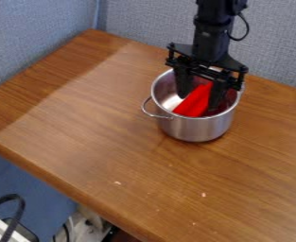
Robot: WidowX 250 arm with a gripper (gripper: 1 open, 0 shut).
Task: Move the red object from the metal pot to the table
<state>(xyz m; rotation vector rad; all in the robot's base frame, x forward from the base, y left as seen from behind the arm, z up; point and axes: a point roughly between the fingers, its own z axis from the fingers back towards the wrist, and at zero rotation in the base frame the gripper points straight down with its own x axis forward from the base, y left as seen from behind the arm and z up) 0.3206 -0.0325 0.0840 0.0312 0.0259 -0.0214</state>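
Observation:
The metal pot (185,126) stands on the table (80,109) toward its back right. Inside it the red object (196,99) leans tilted, its upper end up near the far rim. My black gripper (210,83) hangs straight down over the pot, open, with its fingers spread wide to either side of the red object's upper end. The fingertips (183,87) reach just inside the rim. Whether they touch the red object I cannot tell.
A blue fabric wall (49,24) rises behind the table. The table's rounded front edge (61,180) runs diagonally from left to lower right. Cables and equipment (11,222) lie below it at the lower left.

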